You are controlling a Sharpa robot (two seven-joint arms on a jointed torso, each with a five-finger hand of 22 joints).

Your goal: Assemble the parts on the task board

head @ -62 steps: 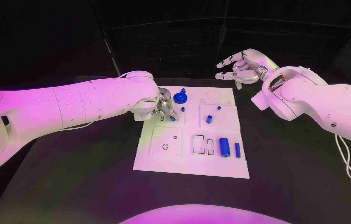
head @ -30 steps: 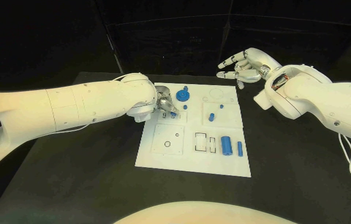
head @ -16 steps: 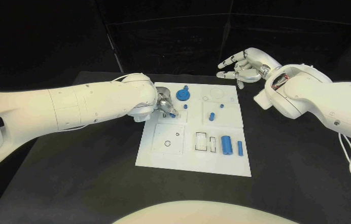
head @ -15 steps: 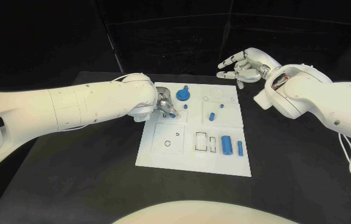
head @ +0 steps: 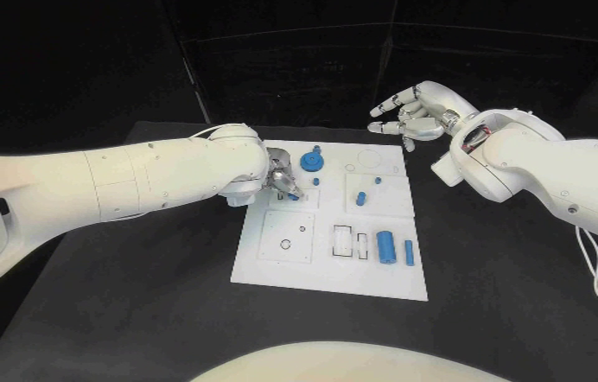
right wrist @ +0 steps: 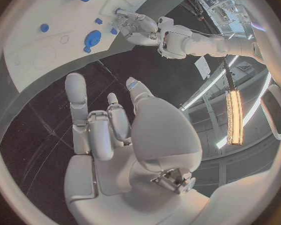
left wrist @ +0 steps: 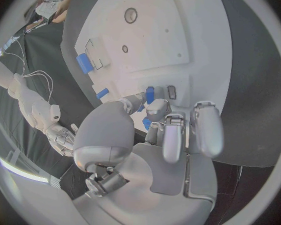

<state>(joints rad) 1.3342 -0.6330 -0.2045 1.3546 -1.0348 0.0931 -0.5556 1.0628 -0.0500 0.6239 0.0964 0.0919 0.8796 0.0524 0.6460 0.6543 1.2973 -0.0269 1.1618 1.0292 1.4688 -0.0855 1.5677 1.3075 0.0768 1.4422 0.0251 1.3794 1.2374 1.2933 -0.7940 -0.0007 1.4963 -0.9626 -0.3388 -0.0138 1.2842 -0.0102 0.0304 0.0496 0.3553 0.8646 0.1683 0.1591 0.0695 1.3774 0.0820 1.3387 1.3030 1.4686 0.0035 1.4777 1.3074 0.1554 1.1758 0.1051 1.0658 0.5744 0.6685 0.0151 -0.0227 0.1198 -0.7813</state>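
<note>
The white task board (head: 327,265) lies in the middle of the black table. My left hand (head: 279,182) is low over its back left part, and its fingertips pinch a small blue piece (head: 293,196) at the board's surface. In the left wrist view that blue piece (left wrist: 149,95) sits between the fingertips beside a small slot (left wrist: 172,91). My right hand (head: 419,113) hangs in the air behind the board's back right corner, fingers spread and holding nothing. A blue round part (head: 310,162) stands at the back of the board.
Two blue cylinders (head: 385,245) lie side by side near the board's right edge, next to rectangular slots (head: 341,240). A blue peg (head: 360,198) and smaller blue pieces (head: 315,181) stand mid-board. Black table surface (head: 149,296) surrounds the board.
The whole picture shifted slightly early on. Both hands keep their places, and the left hand still pinches the small blue piece at the board.
</note>
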